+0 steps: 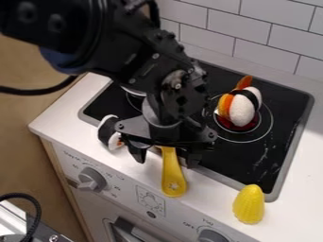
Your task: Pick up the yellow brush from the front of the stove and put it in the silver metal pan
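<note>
Your gripper hangs over the front edge of the stove, with the arm coming down from the upper left. Its jaws are released and stand well apart, one to each side of the yellow handle, with a gap showing between each of them and the handle. You have the handle below the gripper, lying across the front strip of the white counter; its rounded end, with a star-shaped mark, points toward the control panel, and its other end is hidden under the gripper, so you cannot tell what it belongs to. Just beside the gripper, on the left of the view, a small black-and-white toy lies at the stove's rim, partly covered by the gripper. Farther back on the right, a white toy with a black band and orange parts sits on the ringed burner of the black stovetop. Near the front right corner of the stovetop, you see a yellow corn-like toy on the counter. Two knobs, the left one and the right one, are on the panel, and white tiles line the wall behind.
</note>
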